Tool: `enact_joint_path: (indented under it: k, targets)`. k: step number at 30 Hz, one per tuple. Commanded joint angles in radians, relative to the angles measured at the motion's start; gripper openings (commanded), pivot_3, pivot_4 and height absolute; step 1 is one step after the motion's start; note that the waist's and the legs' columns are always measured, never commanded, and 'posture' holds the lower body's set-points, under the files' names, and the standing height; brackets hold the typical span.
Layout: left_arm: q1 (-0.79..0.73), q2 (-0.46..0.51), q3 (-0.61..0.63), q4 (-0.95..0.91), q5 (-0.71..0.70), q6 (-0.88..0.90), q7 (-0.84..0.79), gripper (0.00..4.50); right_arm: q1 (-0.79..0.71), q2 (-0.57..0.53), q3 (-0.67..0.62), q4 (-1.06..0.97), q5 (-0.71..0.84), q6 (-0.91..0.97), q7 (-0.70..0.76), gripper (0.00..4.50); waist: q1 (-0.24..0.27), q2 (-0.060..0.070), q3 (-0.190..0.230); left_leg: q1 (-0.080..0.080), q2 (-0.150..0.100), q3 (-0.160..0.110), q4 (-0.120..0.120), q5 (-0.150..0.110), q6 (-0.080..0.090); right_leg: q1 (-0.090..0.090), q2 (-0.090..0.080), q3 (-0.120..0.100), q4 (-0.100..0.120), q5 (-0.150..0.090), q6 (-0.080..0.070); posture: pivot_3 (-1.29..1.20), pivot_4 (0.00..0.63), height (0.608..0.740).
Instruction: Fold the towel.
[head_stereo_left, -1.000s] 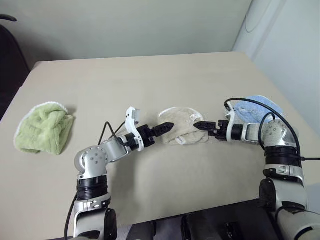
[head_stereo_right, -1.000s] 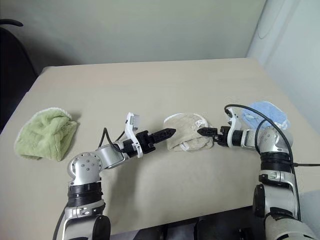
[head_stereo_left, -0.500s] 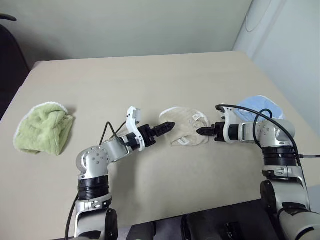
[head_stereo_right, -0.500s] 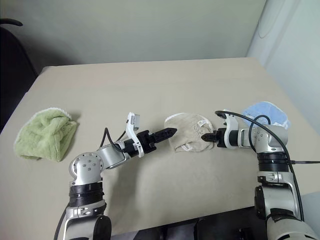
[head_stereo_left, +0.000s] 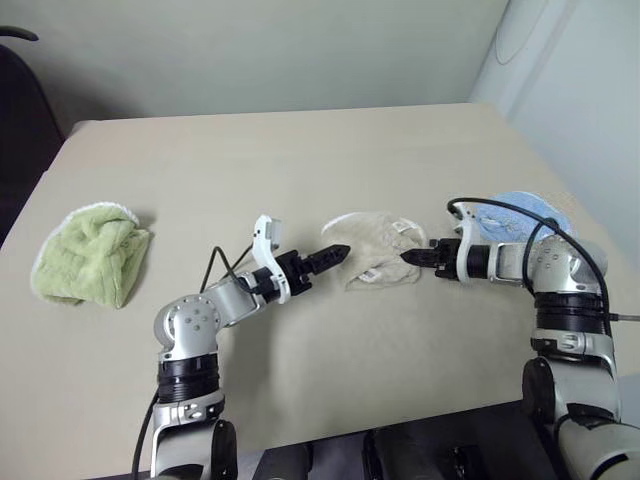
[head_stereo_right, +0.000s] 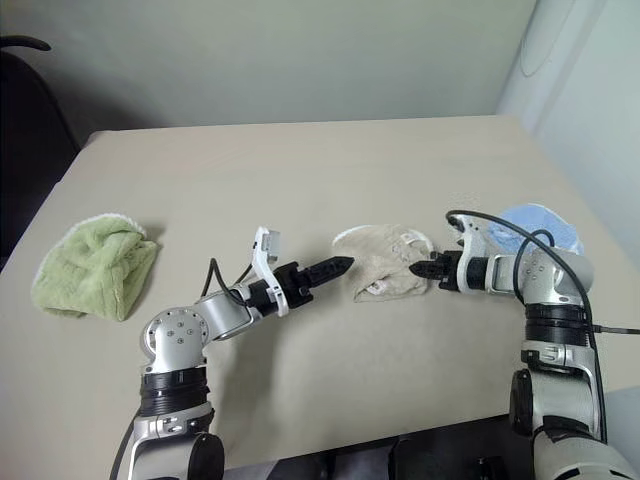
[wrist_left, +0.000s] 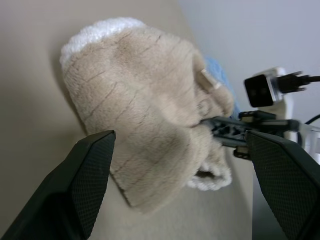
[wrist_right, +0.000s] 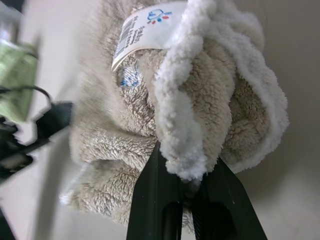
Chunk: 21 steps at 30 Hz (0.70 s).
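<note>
The beige towel (head_stereo_left: 372, 248) is now pinched by the closed right gripper (head_stereo_left: 410, 257), open before; the left gripper (head_stereo_left: 335, 252) is kept wide open.

Head stereo downward; wrist close-ups

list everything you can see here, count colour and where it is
beige terry towel with white corded edging: one, beige and white, bunched at the middle of the table between the two grippers; a white label shows on it in the right wrist view
fluffy lime-green towel: one, lime green, crumpled near the table's left edge
small light-blue cloth: one, light blue, near the table's right edge, behind the right arm
table: one, tan top
dark chair: one, black, partly in view beyond the table's far left corner
left gripper: one, black fingers, open, just left of the beige towel
right gripper: one, black fingers, shut on the beige towel's white-edged right side
</note>
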Motion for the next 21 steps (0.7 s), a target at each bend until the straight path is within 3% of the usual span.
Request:
enact_joint_path:
  k: [1, 7, 11, 21]
  targets:
    - [-0.018, 0.006, 0.049, -0.014, -0.035, -0.045, -0.002, 4.50, -0.096, -0.031, -0.141, -0.044, 0.058, 0.019, -0.021, 0.03, 0.000, 0.000, 0.000, -0.001, 0.000, 0.000, 0.000, 0.000, 0.000, -0.001, 0.000, 0.000, 0.000, 0.000, 0.000, 0.00, 0.150, 0.740]
    - [-0.026, 0.008, 0.081, 0.007, -0.057, -0.068, -0.003, 4.50, -0.267, -0.086, -0.290, 0.042, 0.045, -0.025, -0.105, 0.03, 0.003, 0.000, 0.000, -0.003, 0.000, 0.000, -0.001, 0.000, 0.000, -0.004, 0.000, 0.000, 0.000, 0.000, 0.000, 0.00, 0.150, 0.740]
    - [-0.033, 0.004, 0.057, 0.025, -0.048, -0.077, -0.012, 4.50, -0.391, -0.137, -0.349, 0.213, -0.027, -0.182, -0.225, 0.03, 0.004, 0.001, 0.000, -0.004, 0.000, 0.000, -0.001, 0.000, 0.000, -0.005, 0.000, 0.000, 0.000, 0.000, 0.000, 0.00, 0.150, 0.740]
    - [-0.027, -0.021, 0.039, 0.016, -0.051, -0.108, 0.000, 4.50, -0.356, -0.346, -0.354, 0.537, -0.131, -0.505, -0.267, 0.03, 0.017, 0.001, 0.001, -0.005, 0.000, 0.001, -0.002, 0.000, 0.000, -0.006, -0.001, 0.000, 0.001, 0.000, 0.000, 0.00, 0.150, 0.740]
